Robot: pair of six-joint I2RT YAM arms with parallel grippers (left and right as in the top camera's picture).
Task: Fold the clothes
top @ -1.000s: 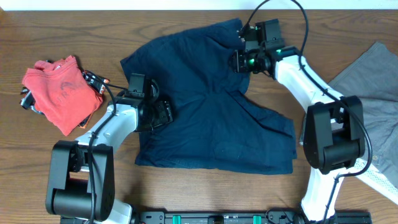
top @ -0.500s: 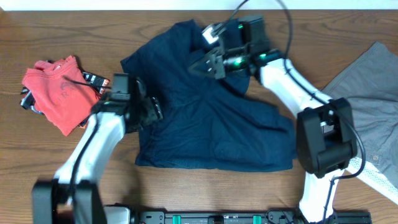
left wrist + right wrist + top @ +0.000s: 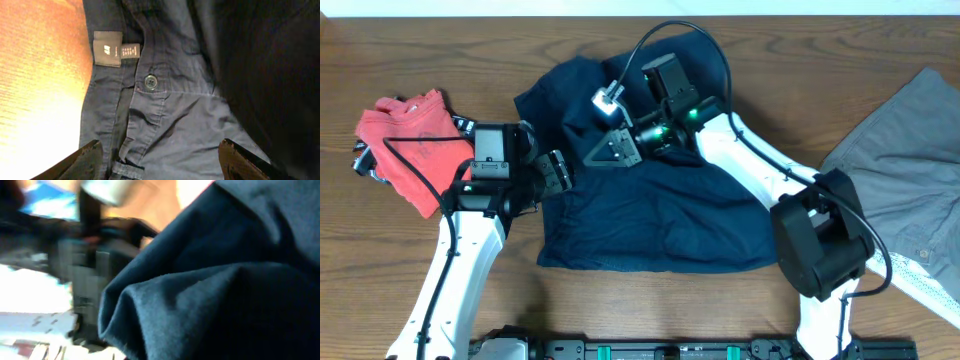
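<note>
Navy shorts [image 3: 660, 205] lay spread across the middle of the counter [image 3: 620, 300] in the overhead view, with one leg bunched up at the far side. A coral tee [image 3: 410, 140] sat crumpled at the left edge, and grey shorts [image 3: 910, 180] lay at the right, close beside the navy pair. The left fingers [image 3: 560, 172] hovered over the left edge of the navy shorts, spread wide with nothing between them. The right arm reached across from the right, and the right fingers [image 3: 615, 150] were pinched together over the upper middle of the navy shorts, gripping a raised fold of them.

From the left wrist, the left fingers [image 3: 90, 160] stood wide at the bottom of the frame, above the waistband [image 3: 135, 115]. A button [image 3: 150, 80] showed on the waistband, a small grey label [image 3: 108, 48] lay beside it, and bare counter [image 3: 40, 80] ran along the left.

From the right wrist, a lifted fold of the navy shorts [image 3: 225, 285] filled most of the frame, close to the lens. The right fingers themselves could not be seen there. Behind the cloth the left arm [image 3: 85, 265] appeared as a dark blur.
</note>
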